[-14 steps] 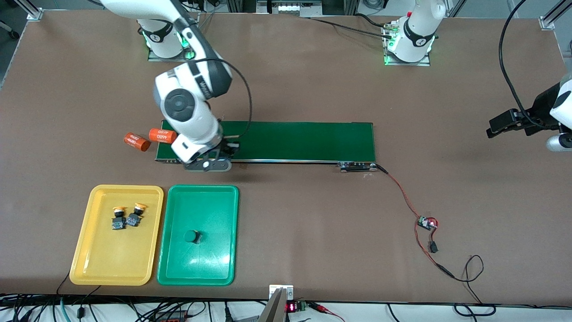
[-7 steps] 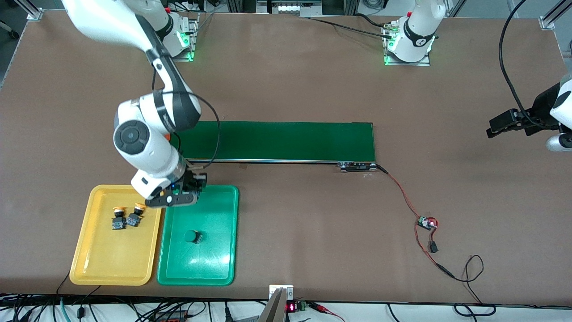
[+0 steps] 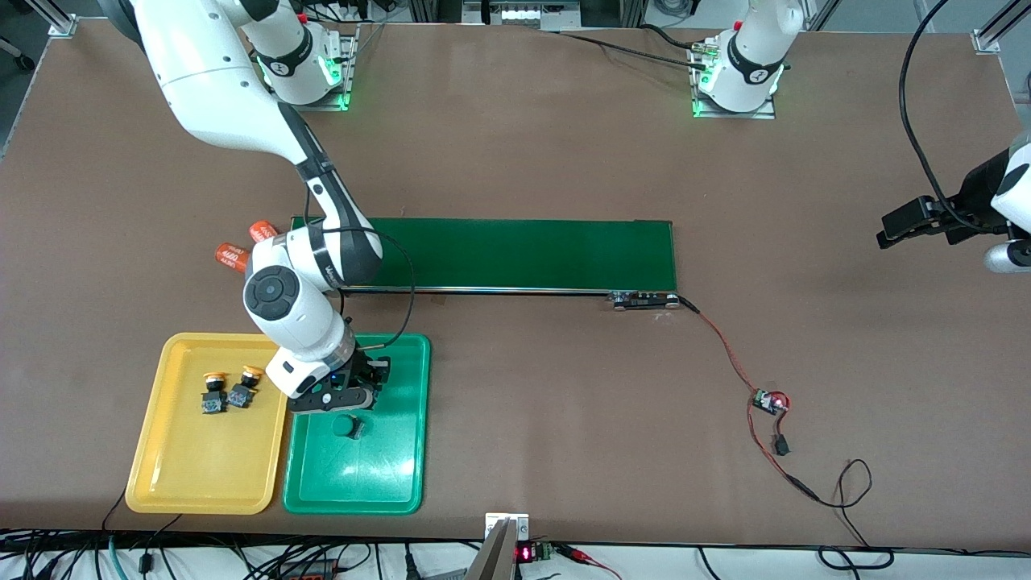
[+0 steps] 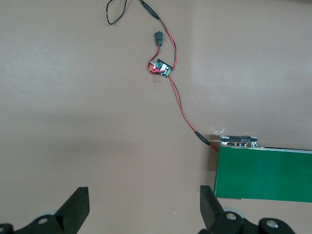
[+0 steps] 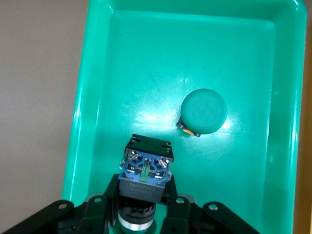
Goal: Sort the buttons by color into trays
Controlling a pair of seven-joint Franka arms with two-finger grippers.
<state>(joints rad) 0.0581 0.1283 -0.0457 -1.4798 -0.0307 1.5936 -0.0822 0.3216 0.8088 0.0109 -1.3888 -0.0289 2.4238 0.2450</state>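
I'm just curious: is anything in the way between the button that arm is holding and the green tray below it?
Nothing visible. The right end effector holds a button over bare floor of the green tray; the green button already there lies beside that spot.

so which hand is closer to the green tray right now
Right. The right hand, shut on a green button, hangs over the green tray. The left hand waits open off the conveyor belt's end, well away.
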